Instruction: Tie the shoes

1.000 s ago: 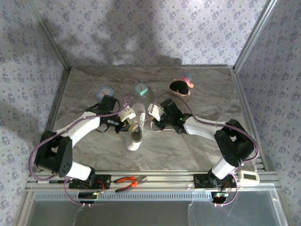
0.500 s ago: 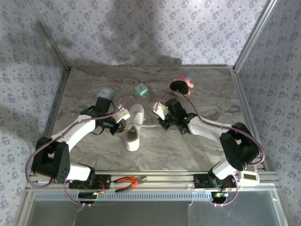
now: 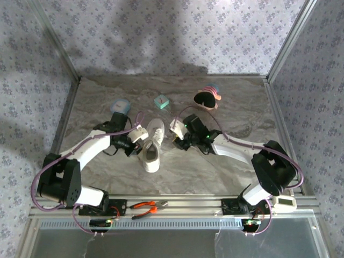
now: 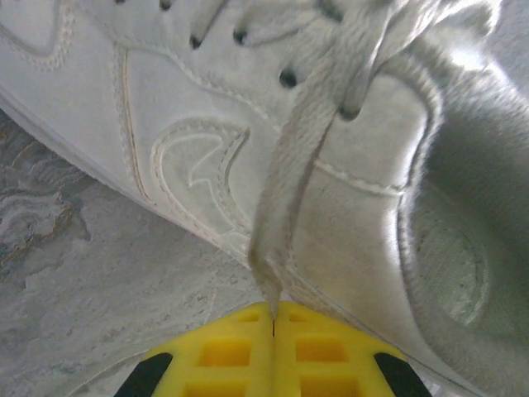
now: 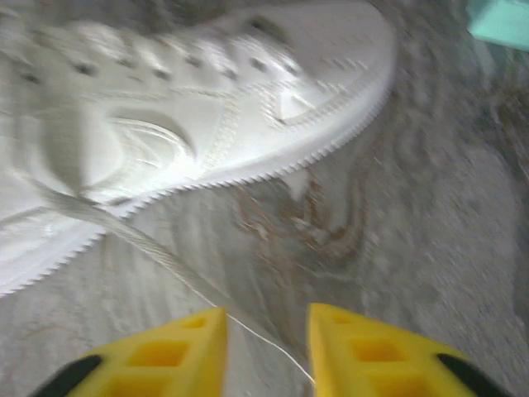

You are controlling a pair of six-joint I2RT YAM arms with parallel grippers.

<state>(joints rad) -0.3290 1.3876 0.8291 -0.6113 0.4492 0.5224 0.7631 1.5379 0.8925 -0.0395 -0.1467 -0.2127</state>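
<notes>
The white sneaker (image 3: 152,146) lies on the marble table between my two grippers, toe toward the back. My left gripper (image 3: 141,134) sits against its left side. In the left wrist view its yellow fingers (image 4: 240,347) are shut on a flat white lace (image 4: 297,157) that runs taut up to the eyelets of the shoe (image 4: 165,107). My right gripper (image 3: 174,129) hovers just right of the shoe. In the right wrist view this gripper (image 5: 266,339) is open, and a thin lace end (image 5: 157,252) trails from the sneaker (image 5: 207,124) across the table into the gap, reaching the inner edge of the right-hand finger.
A teal block (image 3: 161,101), a dark round object with a pink and blue rim (image 3: 207,98) and a pale blue round thing (image 3: 120,105) sit behind the shoe. Red-handled pliers (image 3: 148,206) lie on the near rail. Patterned walls close in both sides.
My right gripper's jaws have opened and it has shifted slightly toward the shoe; its lace now lies slack. My left gripper stays shut on its lace, barely moved.
</notes>
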